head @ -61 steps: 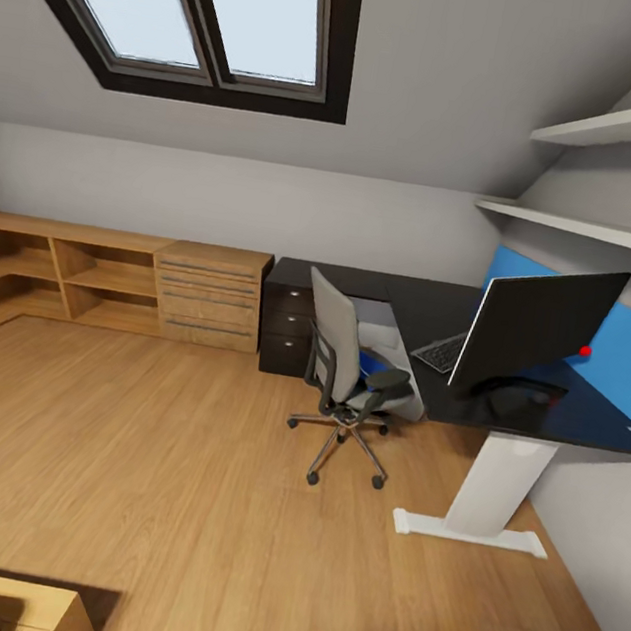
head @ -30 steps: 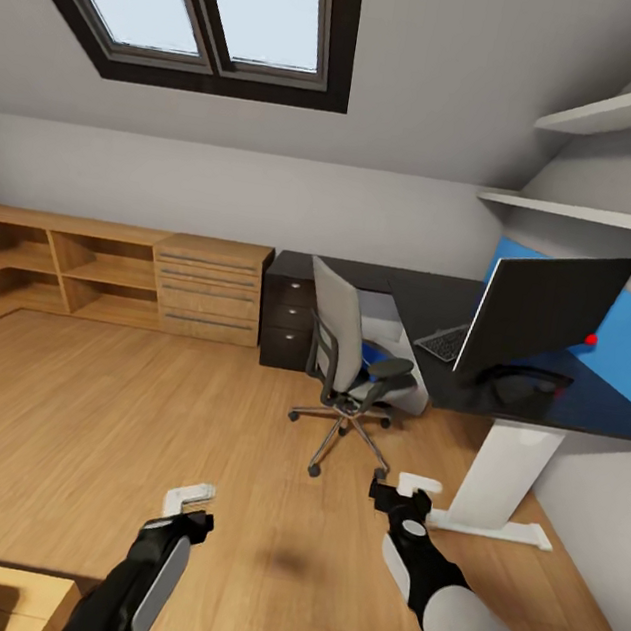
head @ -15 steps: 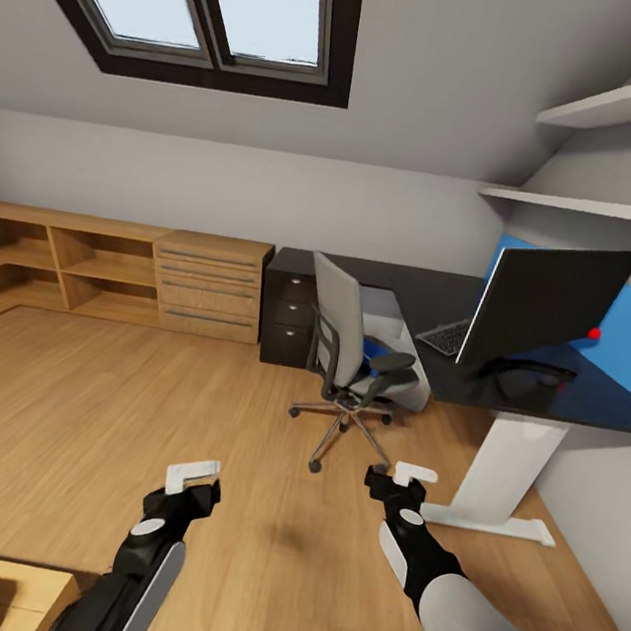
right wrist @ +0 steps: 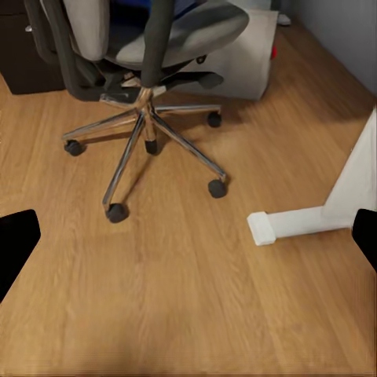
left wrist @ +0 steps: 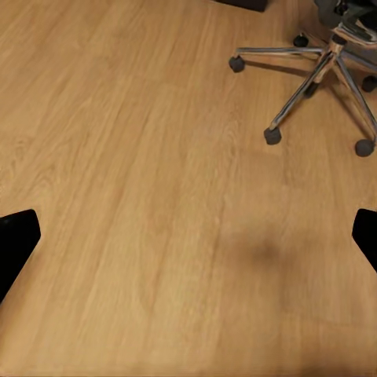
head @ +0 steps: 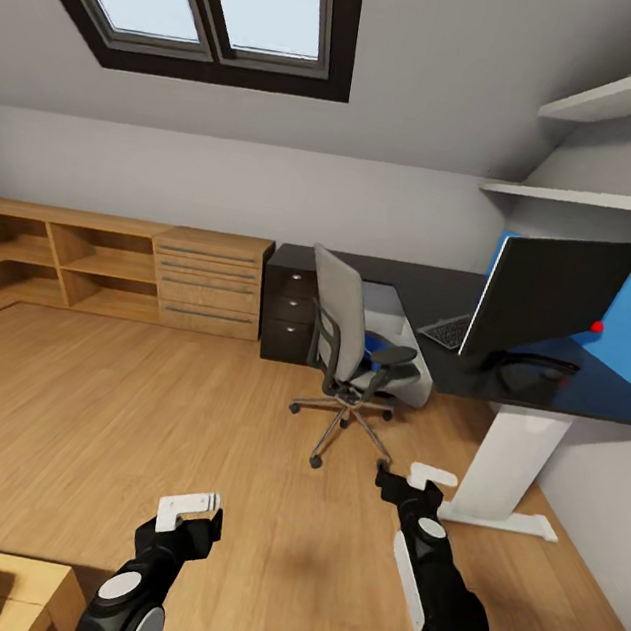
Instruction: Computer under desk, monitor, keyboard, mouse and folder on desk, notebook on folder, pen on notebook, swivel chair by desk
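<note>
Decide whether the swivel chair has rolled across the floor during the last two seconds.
No. The swivel chair keeps its place beside the black drawers and the desk; the slight shift comes from the camera.

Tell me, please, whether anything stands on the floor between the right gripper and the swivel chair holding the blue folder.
Nothing visible does. Bare wood floor lies between the right gripper and the swivel chair. The desk's white leg stands off to the side, and the folder lies on the seat, partly hidden by the backrest.

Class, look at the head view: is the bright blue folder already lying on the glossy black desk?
No, the bright blue folder lies on the grey swivel chair's seat, beside the glossy black desk.
</note>
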Available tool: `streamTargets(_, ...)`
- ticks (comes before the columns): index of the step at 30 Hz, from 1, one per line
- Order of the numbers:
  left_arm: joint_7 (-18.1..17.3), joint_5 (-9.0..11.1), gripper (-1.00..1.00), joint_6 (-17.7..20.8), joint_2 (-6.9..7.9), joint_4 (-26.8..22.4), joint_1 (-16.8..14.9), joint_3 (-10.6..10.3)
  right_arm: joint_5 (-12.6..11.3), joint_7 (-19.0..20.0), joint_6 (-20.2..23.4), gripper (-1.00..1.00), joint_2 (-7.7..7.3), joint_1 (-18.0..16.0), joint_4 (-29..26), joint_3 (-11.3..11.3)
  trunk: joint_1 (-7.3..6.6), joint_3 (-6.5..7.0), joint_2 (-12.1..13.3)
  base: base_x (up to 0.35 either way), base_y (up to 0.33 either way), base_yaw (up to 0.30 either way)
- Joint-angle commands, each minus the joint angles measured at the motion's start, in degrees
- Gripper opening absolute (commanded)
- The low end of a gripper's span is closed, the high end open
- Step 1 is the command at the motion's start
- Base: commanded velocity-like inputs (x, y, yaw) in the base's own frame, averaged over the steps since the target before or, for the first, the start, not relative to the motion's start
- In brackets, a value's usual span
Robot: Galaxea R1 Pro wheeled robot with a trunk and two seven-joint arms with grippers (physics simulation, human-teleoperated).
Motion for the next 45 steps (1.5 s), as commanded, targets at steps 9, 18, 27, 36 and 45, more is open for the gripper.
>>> streamTargets(9, 0.64, 0.6, 1.0, 0.42, 0.03, -0.15, -0.01, -0.1, -0.3, 0.07, 1.21, 1.0, 0.31, 3.08, -5.27, 0.1, 1.98, -1.68, -3.65, 0.0, 0.0, 0.0)
streamTargets(18, 0.72, 0.58, 1.0, 0.42, 0.03, -0.11, 0.01, -0.06, -0.26, 0.06, 1.11, 1.0, 0.3, 3.11, -5.42, 0.04, 3.96, -3.29, -7.26, 0.0, 0.0, 0.0)
streamTargets(27, 0.8, 0.59, 1.0, 0.42, 0.04, -0.09, 0.0, -0.04, -0.26, 0.08, 1.08, 1.0, 0.29, 3.11, -5.46, 0.0, 5.93, -4.91, -10.87, 0.0, 0.0, 0.0)
streamTargets(36, 0.82, 0.6, 1.0, 0.47, 0.0, -0.06, -0.02, -0.06, -0.22, 0.03, 1.04, 1.0, 0.28, 3.15, -5.86, -0.13, 7.91, -6.52, -14.48, 0.0, 0.0, 0.0)
streamTargets(45, 0.82, 0.6, 1.0, 0.51, 0.0, -0.06, -0.01, -0.1, -0.32, -0.09, 1.16, 1.0, 0.37, 3.61, -8.92, -0.07, 9.89, -8.14, -18.09, 0.0, 0.0, 0.0)
